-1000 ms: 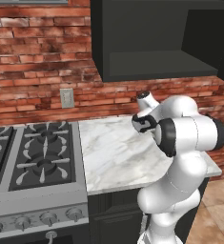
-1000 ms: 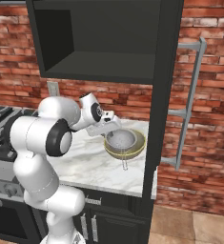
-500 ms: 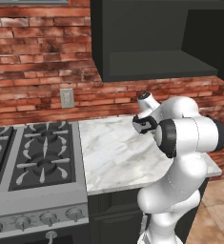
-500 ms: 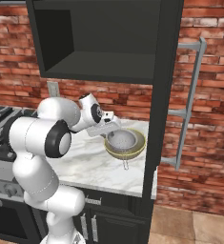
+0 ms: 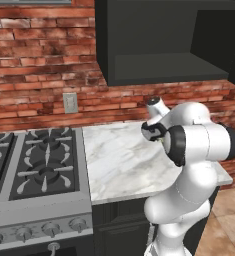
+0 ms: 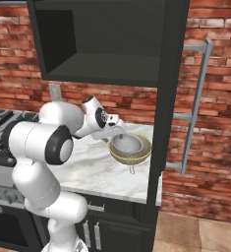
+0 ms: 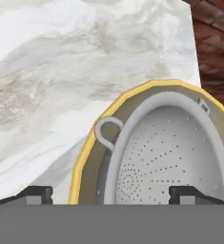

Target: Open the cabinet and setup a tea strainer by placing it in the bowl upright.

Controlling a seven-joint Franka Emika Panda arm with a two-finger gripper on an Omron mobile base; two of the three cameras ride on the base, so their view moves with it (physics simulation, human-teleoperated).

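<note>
Tea strainer (image 7: 175,152): grey perforated basket, upright in gold-rimmed bowl (image 7: 87,157), between jaws now parted; previously together.

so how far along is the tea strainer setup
Done: the cabinet stands open, its door swung out edge-on. The tea strainer sits mouth-up inside the bowl on the marble counter, its handle poking over the rim. In hand: nothing; the gripper hangs open just above the strainer, fingertips apart on either side. Left: apparently only backing the arm away.
</note>
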